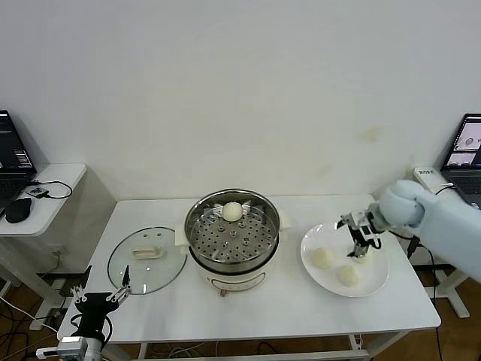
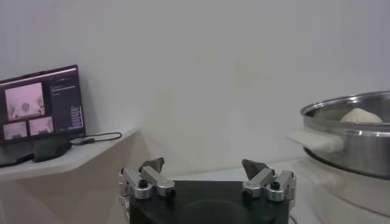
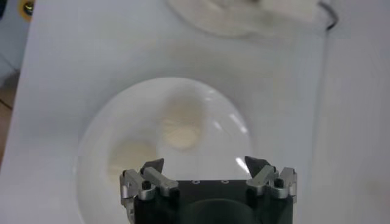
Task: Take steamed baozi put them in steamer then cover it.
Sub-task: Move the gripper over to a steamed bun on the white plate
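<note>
Four baozi show: one (image 1: 233, 211) in the steamer (image 1: 259, 252) and three on the plate (image 1: 316, 242), at (image 1: 322, 257), (image 1: 348, 274) and (image 1: 364, 256), the last partly hidden by a claw. There is one steamer, one plate, and one cover (image 1: 147, 259). Two claws are in view, left (image 1: 100, 293) and right (image 1: 362, 242). Two laptops stand at the sides, (image 1: 13, 154) and (image 1: 464, 154), and one mouse (image 1: 18, 209). One white surface (image 1: 285, 304) carries the cookware.
</note>
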Robot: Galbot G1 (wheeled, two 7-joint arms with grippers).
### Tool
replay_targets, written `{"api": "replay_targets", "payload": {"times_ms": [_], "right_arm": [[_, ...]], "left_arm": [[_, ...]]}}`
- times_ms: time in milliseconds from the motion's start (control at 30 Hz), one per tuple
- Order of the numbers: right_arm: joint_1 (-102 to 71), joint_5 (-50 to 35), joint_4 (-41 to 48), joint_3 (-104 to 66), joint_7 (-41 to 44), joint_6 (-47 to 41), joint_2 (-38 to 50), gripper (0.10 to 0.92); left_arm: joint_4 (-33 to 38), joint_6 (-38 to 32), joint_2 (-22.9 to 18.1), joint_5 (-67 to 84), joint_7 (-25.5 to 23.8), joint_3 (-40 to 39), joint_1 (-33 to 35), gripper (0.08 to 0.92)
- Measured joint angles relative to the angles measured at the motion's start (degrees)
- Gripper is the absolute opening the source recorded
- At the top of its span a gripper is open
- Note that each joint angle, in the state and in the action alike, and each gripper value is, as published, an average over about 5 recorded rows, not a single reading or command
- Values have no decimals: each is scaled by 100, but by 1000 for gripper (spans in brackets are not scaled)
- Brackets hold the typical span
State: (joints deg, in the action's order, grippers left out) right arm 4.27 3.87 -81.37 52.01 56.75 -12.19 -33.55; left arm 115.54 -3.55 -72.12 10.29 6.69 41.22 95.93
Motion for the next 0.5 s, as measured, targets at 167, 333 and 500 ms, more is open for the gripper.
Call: {"api": "replay_targets", "payload": {"times_ms": [167,333,500], "right_arm": [[-289,83,287,-179,-17,-13,-277,823],[-440,176,573,-296,-56,-26,-586,823],[-556,268,825,-388,-83,-41,-857,823]], "left_arm": [[-7,-14,-23,8,1,38,32,823],[-20,-25,-24,38,4,75,44,823],[-15,-27,-35,55,7,95,44,823]]}}
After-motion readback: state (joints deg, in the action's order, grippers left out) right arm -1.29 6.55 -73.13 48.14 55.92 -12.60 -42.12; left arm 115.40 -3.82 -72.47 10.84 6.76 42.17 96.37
